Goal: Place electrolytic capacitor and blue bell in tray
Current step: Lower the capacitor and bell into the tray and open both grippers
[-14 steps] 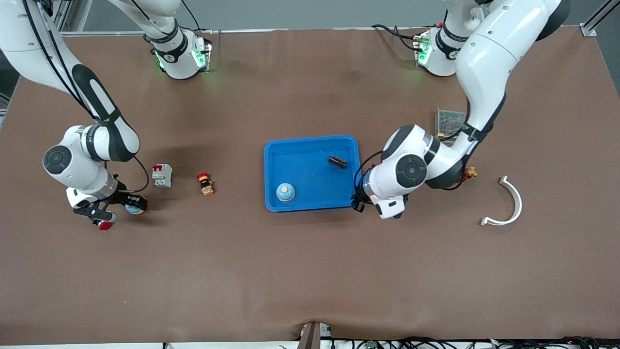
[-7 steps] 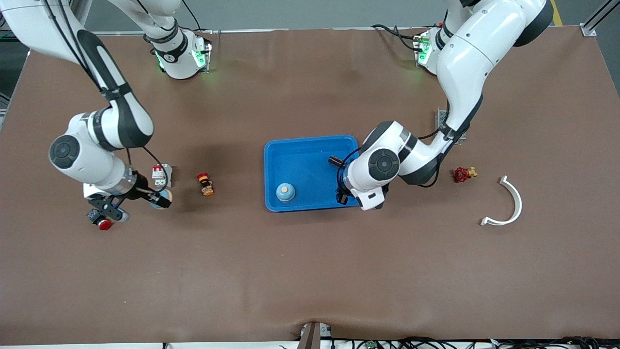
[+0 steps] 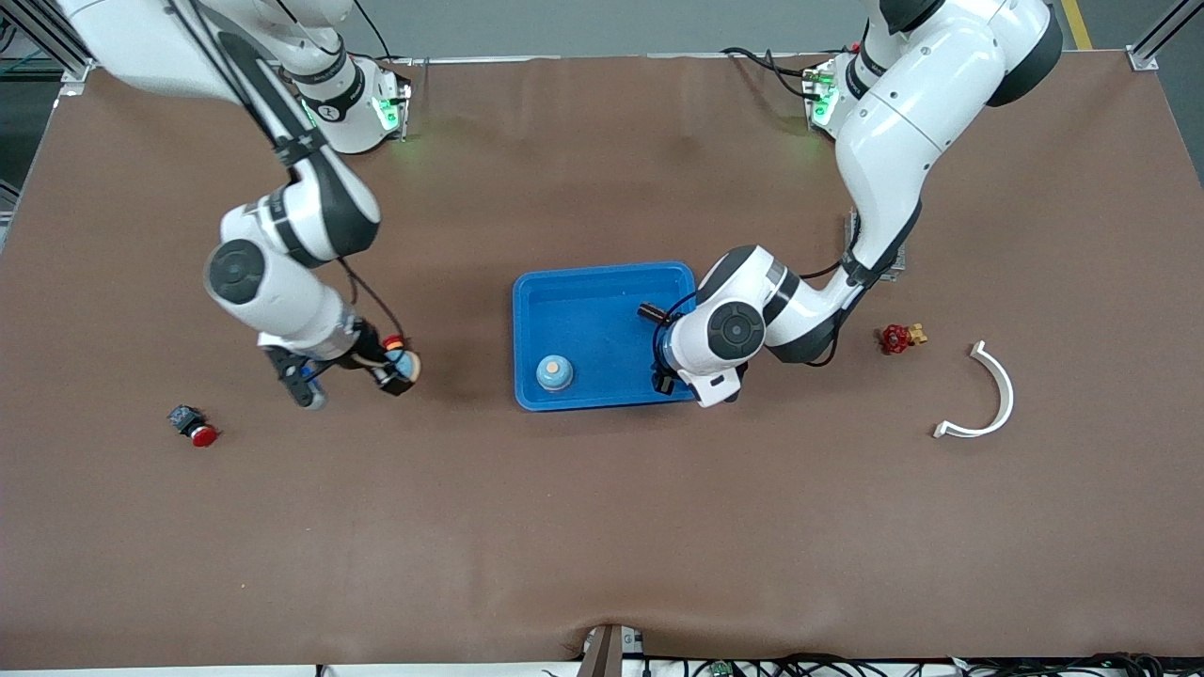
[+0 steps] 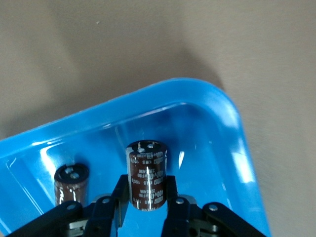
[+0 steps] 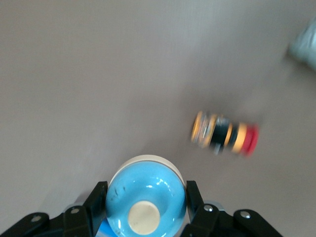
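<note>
While both arms carry parts: blue tray point(image 3: 602, 282) at table centre.
Left gripper point(image 4: 145, 210) clamps electrolytic capacitor point(image 4: 146, 174) over tray; right gripper point(image 5: 145, 210) clamps blue bell point(image 5: 146, 193) over table.

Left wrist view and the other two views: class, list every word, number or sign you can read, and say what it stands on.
None can be read for certain.
Dark brown cylindrical electrolytic capacitor held in the left tool over the bright blue plastic tray: pale printed rows on its sleeve, too blurred to read.
Second brown capacitor lying in the tray: no legible marking.
Blue dome-shaped bell in the right tool: no text.
</note>
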